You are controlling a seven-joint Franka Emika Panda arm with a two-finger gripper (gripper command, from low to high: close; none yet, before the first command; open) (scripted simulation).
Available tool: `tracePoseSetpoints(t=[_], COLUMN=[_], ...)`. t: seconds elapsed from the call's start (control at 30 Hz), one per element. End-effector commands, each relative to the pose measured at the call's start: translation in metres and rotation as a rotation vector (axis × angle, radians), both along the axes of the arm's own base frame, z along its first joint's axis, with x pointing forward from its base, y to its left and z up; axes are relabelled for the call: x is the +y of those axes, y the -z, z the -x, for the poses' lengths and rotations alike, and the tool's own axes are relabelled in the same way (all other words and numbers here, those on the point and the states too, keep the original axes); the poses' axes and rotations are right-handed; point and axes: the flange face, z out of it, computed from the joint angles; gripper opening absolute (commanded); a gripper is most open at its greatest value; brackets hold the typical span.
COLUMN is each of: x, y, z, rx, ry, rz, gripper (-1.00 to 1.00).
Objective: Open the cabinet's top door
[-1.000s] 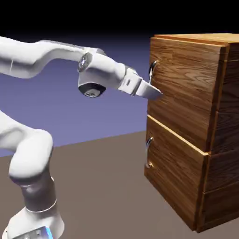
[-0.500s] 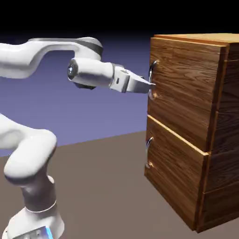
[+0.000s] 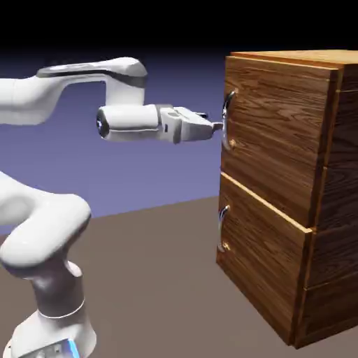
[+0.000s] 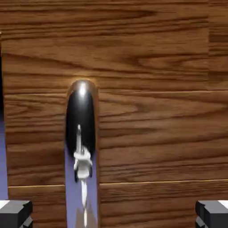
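The white arm's two-finger gripper (image 3: 215, 126) is level with the curved silver handle (image 3: 227, 110) on the top door (image 3: 276, 133) of the boxy dark-brown wood-grain cabinet (image 3: 328, 210). Jaws spread wide, handle (image 4: 82, 147) left of centre between the grey fingertips (image 4: 15, 213), nothing pinched.

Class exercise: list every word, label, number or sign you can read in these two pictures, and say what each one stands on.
None. The cabinet, its top door and silver handle show only wood grain and metal. The arm and gripper carry no readable marks; the blue patch on the base has no legible text.
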Motion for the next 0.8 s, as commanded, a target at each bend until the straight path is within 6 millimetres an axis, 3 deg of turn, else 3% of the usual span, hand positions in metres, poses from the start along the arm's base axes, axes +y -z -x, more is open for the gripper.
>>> tracePoseSetpoints(t=[0.0, 0.13, 0.3, 0.33, 0.37, 0.77], x=[0.004, 0.013, 0.01, 0.01, 0.01, -0.035], y=[0.003, 0.01, 0.01, 0.01, 0.01, 0.01], z=[-0.001, -0.004, -0.054, -0.054, -0.054, 0.029], rx=[-0.01, -0.031, -0.031, -0.031, -0.031, -0.033], ry=[0.003, 0.009, 0.009, 0.009, 0.009, -0.257], rz=[0.004, 0.012, 0.012, 0.012, 0.012, 0.008], gripper=[0.0, 0.0, 0.0, -1.0, -1.0, -1.0])
